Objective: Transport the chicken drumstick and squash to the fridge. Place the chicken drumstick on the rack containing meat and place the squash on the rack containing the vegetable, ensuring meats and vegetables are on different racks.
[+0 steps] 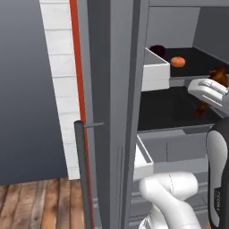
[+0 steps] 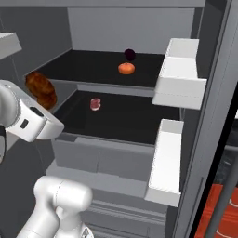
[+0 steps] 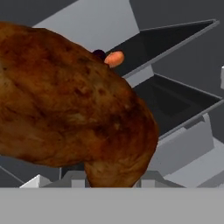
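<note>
The fridge (image 1: 117,112) stands open. My gripper (image 2: 46,100) is shut on the chicken drumstick (image 2: 39,86), a brown lumpy piece held in the air at the front left of the fridge opening, between the two shelves' heights. It looms large in the hand view as the drumstick (image 3: 74,105) with the fingertips showing on either side of its narrow end. The squash (image 2: 126,68) lies on the rack containing the vegetable (image 2: 88,65), next to the dark purple vegetable (image 2: 129,55). Below it, the rack containing meat (image 2: 125,123) bears a pinkish-red meat piece (image 2: 95,103).
White door bins (image 2: 179,74) (image 2: 165,158) hang on the open right door. Grey drawers (image 2: 97,158) sit under the lower shelf. A bin (image 1: 155,71) and a bar handle (image 1: 80,170) flank the left side, with a white brick wall (image 1: 60,67) behind.
</note>
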Tool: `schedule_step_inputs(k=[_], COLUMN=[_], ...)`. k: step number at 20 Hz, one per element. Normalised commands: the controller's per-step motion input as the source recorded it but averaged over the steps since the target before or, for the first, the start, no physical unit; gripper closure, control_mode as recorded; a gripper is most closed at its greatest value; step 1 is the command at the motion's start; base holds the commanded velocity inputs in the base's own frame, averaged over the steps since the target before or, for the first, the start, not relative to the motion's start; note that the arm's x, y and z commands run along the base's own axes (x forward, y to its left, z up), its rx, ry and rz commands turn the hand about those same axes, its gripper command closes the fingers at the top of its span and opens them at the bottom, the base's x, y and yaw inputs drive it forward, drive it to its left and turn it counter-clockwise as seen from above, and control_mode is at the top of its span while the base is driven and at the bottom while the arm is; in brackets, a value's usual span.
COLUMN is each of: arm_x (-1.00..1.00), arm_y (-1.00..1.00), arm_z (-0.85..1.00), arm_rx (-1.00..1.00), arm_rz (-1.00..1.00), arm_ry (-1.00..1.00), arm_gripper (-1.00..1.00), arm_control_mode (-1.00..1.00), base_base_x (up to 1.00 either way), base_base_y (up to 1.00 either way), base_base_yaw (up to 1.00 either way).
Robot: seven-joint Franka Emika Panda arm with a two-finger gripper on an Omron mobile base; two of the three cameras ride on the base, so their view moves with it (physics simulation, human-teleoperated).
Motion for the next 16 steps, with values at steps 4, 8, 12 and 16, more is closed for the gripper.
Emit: schedule_step_inputs(k=[4,8,12,16], arm_x=[0.0,0.0,0.0,0.37], arm_y=[0.0,0.0,0.0,-0.06], arm_z=[0.0,0.0,0.0,-0.57], arm_rx=[0.0,0.0,0.0,0.0], arm_rz=[0.0,0.0,0.0,0.17], arm_ry=[0.0,0.0,0.0,0.0], arm_gripper=[1.0,1.0,1.0,1.0], arm_control_mode=[1.0,1.0,1.0,-1.0], base_base_x=[0.56,0.41,0.38,0.0], base_base_y=[-0.05,-0.03,-0.02,0.0], base_base_yaw=[0.29,0.23,0.2,0.0])
